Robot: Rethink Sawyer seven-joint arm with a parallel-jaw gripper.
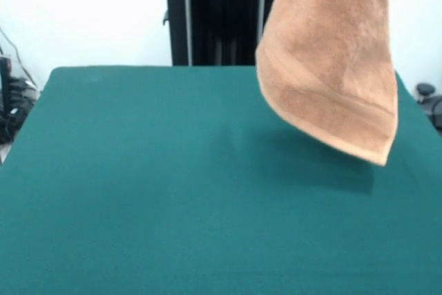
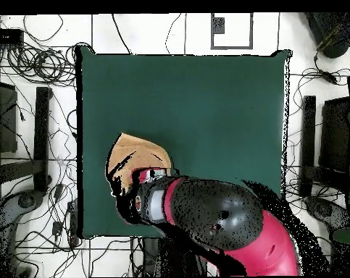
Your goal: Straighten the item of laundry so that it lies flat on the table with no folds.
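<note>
The towel (image 1: 331,67) hung in the air above the green table (image 1: 138,205), lifted clear of the cloth surface, its banded hem lowest and slanting down toward one corner. Its top ran out of the front view, so the gripper holding it could not be seen there. From overhead, the red and black arm (image 2: 228,224) reached in from the robot's edge of the table (image 2: 206,94), its wrist lying over the towel (image 2: 134,156), which showed as a tan patch just beyond it. The towel dangled straight below the tool with its long axis near vertical, and the free table lay away from the robot. Judging by the hanging cloth, the fingers were closed on it.
</note>
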